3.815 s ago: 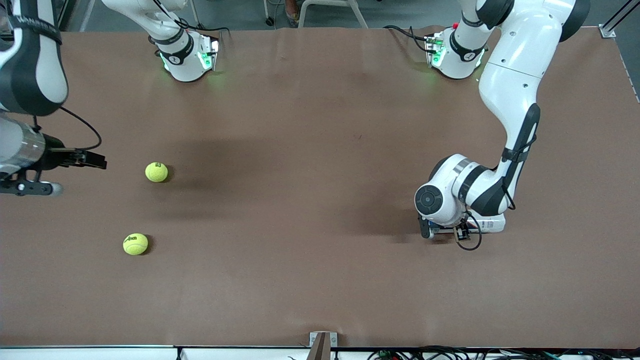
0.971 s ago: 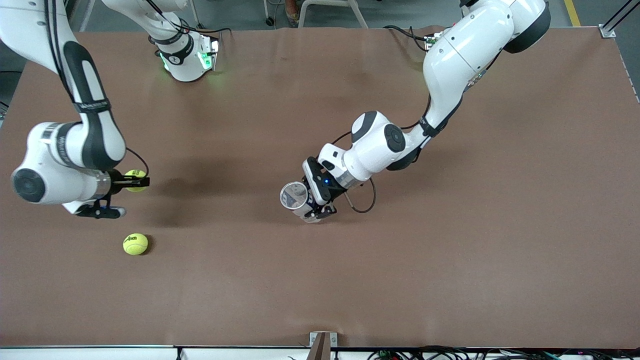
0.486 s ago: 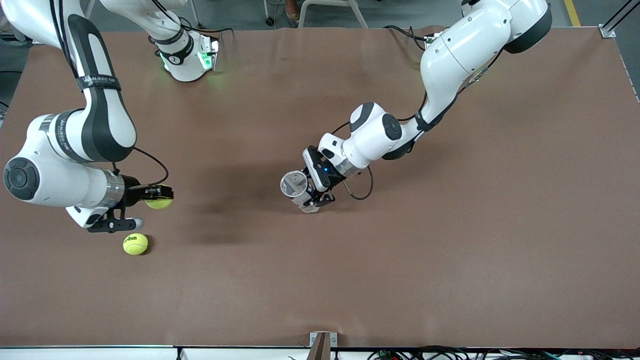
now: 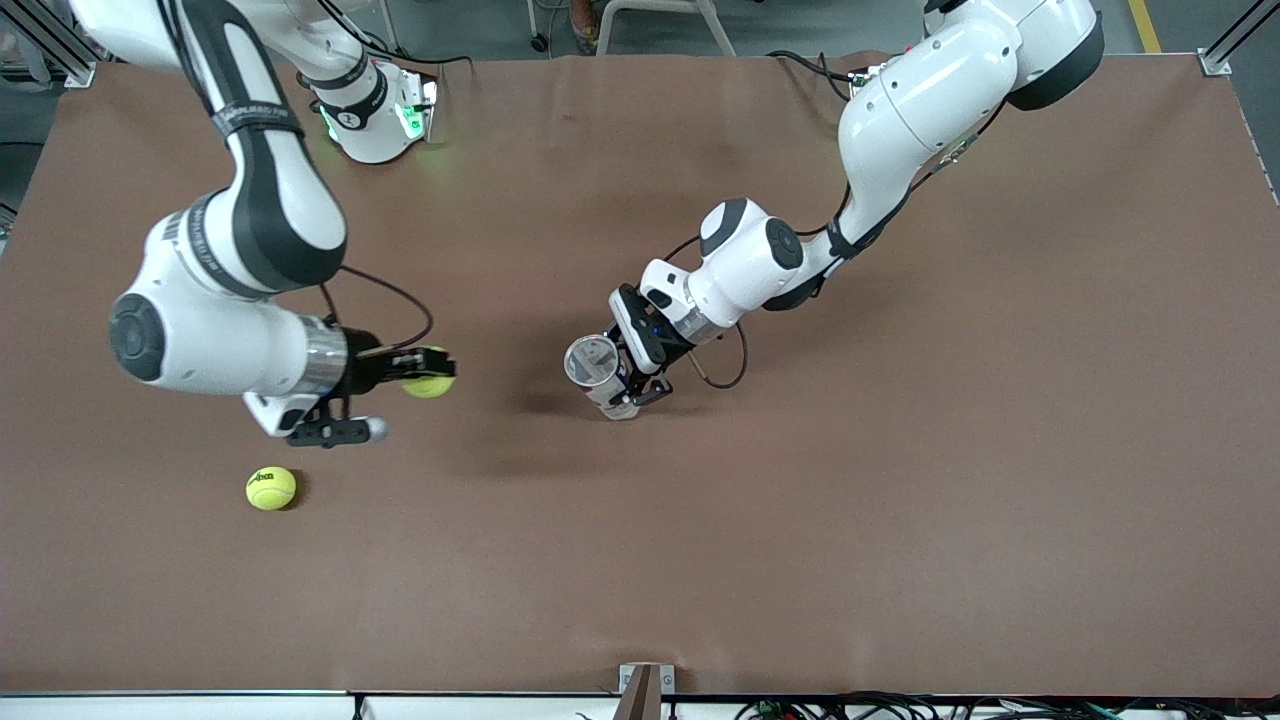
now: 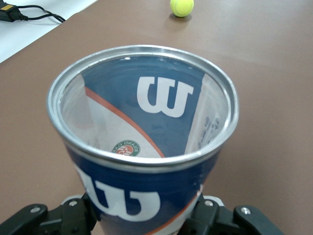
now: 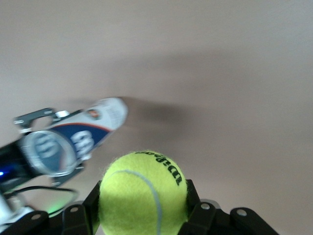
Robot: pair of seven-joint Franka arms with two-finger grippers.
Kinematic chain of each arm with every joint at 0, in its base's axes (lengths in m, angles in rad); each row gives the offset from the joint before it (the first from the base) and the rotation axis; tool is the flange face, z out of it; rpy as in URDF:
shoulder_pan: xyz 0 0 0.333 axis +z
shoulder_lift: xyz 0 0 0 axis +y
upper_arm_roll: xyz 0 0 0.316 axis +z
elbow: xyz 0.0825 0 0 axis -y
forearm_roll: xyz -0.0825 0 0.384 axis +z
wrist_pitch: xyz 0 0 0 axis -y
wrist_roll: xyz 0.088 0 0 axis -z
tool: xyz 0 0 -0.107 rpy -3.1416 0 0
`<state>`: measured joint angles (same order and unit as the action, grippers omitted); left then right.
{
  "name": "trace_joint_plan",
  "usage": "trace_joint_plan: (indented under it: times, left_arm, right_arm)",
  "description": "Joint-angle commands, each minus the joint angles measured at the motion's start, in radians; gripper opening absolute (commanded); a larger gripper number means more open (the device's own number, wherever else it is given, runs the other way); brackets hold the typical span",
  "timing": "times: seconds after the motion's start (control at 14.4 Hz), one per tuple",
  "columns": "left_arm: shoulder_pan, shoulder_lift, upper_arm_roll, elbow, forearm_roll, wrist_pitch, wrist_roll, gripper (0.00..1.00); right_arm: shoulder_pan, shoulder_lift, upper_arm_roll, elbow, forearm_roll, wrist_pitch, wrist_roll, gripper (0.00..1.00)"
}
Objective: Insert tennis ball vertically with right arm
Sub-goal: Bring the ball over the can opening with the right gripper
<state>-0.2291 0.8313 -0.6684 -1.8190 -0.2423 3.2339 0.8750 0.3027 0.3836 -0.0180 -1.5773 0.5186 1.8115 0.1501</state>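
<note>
A brown bench [image 4: 900,480] carried two robot arms and a few tennis things. Near its middle stood the landmark, a clear tennis ball can [image 4: 597,370] with a blue printed label, its open metal rim tilted toward the front camera. The left tool [image 4: 628,385] was closed around the can's lower body, with a black finger [image 5: 215,218] on each side of it. Seen from the left wrist, the can [image 5: 142,142] was empty inside.

The right tool [image 4: 425,373] hung above the bench beside the can, toward the right arm's end. It gripped a yellow tennis ball [image 4: 429,384] between its black fingers [image 6: 195,215]. In the right wrist view the ball [image 6: 143,193] sat snugly between them, and the can [image 6: 73,139] showed farther off, apart from the ball.

A second tennis ball [image 4: 271,488] lay loose on the bench, nearer the front camera than the can and well toward the right arm's end.
</note>
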Motion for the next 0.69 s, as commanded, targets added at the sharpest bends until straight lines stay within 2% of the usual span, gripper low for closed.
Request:
trace_joint_plan:
  times: [0.0, 0.35, 0.62]
  left_arm:
    - [0.020, 0.008, -0.022, -0.023, -0.025, 0.014, 0.013, 0.70]
    - [0.027, 0.008, -0.022, -0.031, -0.025, 0.014, 0.013, 0.70]
    - [0.027, 0.009, -0.022, -0.034, -0.025, 0.014, 0.013, 0.70]
  right_arm:
    - [0.074, 0.008, -0.005, 0.022, 0.110, 0.011, 0.048, 0.35]
    - [0.164, 0.043, -0.005, 0.023, 0.123, 0.163, 0.092, 0.36]
    - [0.183, 0.087, -0.005, 0.023, 0.124, 0.192, 0.092, 0.36]
